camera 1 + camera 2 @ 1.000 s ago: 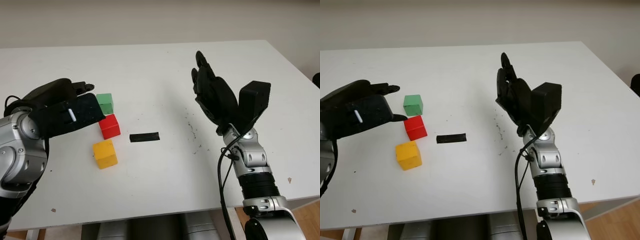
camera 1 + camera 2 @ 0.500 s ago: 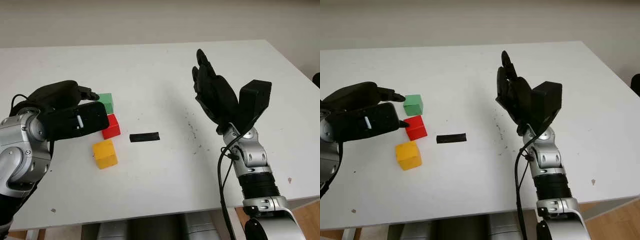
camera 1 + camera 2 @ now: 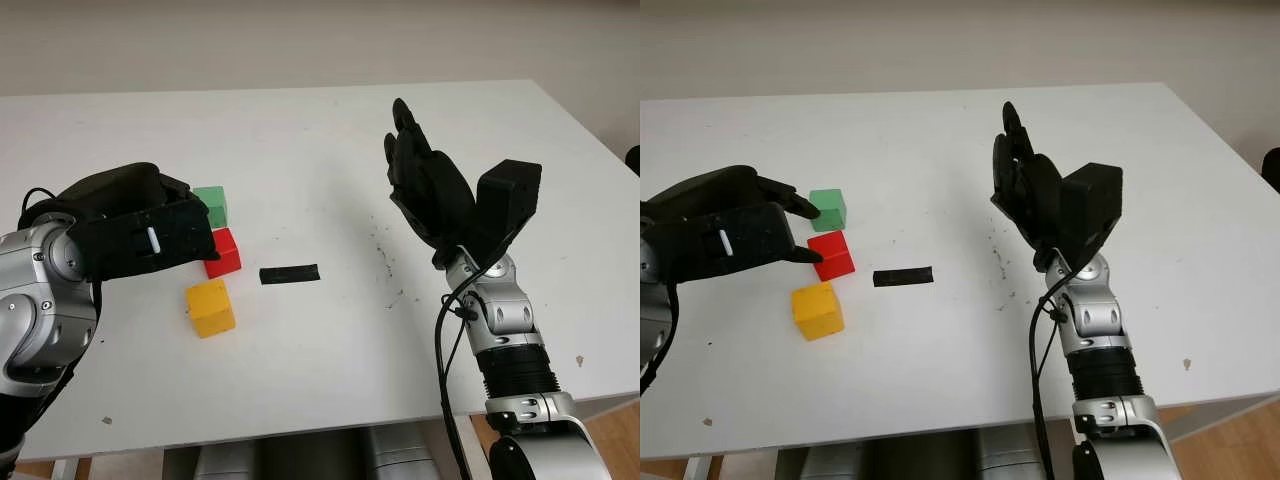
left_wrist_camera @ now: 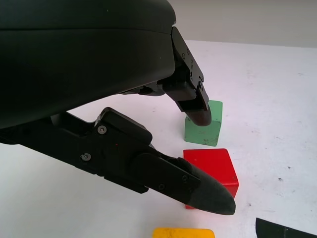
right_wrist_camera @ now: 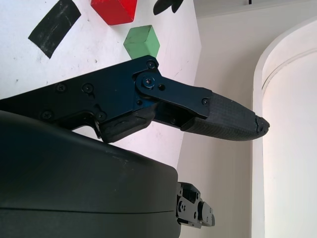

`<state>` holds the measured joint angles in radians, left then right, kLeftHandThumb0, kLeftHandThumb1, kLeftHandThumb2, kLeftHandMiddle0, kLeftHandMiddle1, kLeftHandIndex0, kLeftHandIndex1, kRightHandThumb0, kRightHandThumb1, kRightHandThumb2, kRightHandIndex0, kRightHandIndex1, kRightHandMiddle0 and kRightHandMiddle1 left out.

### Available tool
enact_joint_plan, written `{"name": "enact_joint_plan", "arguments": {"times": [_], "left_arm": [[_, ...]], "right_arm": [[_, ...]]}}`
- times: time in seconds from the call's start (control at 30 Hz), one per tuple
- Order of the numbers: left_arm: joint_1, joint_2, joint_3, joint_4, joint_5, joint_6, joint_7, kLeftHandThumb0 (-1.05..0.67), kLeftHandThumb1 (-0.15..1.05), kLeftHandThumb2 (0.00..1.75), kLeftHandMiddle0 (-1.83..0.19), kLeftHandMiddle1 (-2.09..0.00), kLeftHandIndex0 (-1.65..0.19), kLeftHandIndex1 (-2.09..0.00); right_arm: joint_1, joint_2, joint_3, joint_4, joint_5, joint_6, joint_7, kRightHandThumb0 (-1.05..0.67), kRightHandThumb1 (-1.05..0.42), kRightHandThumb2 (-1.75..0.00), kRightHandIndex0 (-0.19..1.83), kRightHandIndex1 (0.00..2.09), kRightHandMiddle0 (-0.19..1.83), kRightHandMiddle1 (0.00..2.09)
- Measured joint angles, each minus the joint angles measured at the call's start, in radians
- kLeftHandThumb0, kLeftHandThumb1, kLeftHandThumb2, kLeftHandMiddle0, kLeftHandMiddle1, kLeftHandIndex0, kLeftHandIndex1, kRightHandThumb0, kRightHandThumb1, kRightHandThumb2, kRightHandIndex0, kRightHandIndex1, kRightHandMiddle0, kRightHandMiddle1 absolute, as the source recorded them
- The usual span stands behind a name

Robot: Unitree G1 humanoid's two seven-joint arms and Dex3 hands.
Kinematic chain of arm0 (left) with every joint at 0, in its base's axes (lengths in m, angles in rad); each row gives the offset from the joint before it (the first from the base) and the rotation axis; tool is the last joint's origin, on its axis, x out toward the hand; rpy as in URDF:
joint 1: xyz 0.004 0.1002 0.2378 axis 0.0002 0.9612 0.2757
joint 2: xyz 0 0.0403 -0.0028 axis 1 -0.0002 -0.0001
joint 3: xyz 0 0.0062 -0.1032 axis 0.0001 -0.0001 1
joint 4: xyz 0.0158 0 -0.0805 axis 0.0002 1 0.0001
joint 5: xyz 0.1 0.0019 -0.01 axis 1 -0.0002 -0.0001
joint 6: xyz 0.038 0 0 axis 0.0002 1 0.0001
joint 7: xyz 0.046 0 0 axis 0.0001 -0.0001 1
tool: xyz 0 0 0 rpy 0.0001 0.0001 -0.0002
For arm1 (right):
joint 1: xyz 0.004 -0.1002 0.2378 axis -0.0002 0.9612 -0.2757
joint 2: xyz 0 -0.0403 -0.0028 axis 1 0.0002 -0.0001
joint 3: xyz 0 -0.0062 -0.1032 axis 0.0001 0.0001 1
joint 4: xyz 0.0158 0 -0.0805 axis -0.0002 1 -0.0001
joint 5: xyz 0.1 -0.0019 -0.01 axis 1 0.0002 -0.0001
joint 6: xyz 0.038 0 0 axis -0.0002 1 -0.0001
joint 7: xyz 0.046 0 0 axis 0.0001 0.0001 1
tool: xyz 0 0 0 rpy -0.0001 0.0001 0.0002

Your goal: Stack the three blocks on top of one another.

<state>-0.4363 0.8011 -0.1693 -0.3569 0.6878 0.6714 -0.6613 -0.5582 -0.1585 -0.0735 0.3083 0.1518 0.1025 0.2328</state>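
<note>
1. Blocks sit apart on the white table (image 3: 300, 140) in the head views, none stacked: the green block (image 3: 211, 206) farthest from me, the red block (image 3: 223, 252) just nearer and beside it, the yellow block (image 3: 210, 307) nearest. A strip of black tape (image 3: 289, 274) lies flat to the right of the red block. My left hand (image 3: 140, 232) hovers over the table just left of the green and red blocks, open and holding nothing. My right hand (image 3: 430, 190) is raised well to the right, open, palm turned toward the blocks.

2. Left wrist view: one of my fingers (image 4: 195, 106) points down at the green block (image 4: 203, 129), and another (image 4: 198, 188) reaches in front of the red block (image 4: 213, 168); whether either touches, I cannot tell. The yellow block's top (image 4: 183, 232) peeks in at the edge.

3. Right wrist view: my finger (image 5: 223, 116) extends freely, with the green block (image 5: 142, 42), red block (image 5: 115, 10) and tape (image 5: 53, 26) far off on the table. I can read no writing or labels on any block.
</note>
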Motion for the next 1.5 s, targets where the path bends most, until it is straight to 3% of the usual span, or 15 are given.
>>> {"name": "enact_joint_plan", "arguments": {"times": [0.2, 0.6, 1.07, 1.5], "left_arm": [[0.004, -0.007, -0.005, 0.011, 0.017, -0.015, 0.012, -0.85, 0.92, 0.05, -0.30, -0.05, -0.51, -0.29], [0.055, -0.025, -0.044, 0.047, 0.146, -0.158, 0.107, -0.83, 0.93, 0.06, -0.21, -0.04, -0.48, -0.26], [0.088, -0.078, -0.021, 0.069, 0.135, -0.205, 0.135, -0.82, 0.92, 0.05, -0.23, -0.06, -0.56, -0.30], [0.084, -0.118, -0.020, 0.141, 0.132, -0.210, 0.145, -0.82, 0.92, 0.06, -0.20, -0.04, -0.50, -0.29]], "right_arm": [[0.000, 0.000, 0.000, 0.000, 0.000, 0.000, -0.001, -0.86, -1.05, -0.78, -0.19, 0.00, -0.19, 0.00], [0.000, 0.001, -0.001, 0.000, 0.003, 0.000, -0.001, -0.84, -1.05, -0.78, -0.19, 0.00, -0.19, 0.00], [0.000, 0.001, -0.001, -0.007, 0.007, 0.011, -0.003, -0.84, -1.05, -0.78, -0.19, 0.00, -0.19, 0.00], [0.001, 0.001, -0.001, -0.011, 0.007, 0.011, -0.005, -0.84, -1.05, -0.78, -0.19, 0.00, -0.19, 0.00]]}}
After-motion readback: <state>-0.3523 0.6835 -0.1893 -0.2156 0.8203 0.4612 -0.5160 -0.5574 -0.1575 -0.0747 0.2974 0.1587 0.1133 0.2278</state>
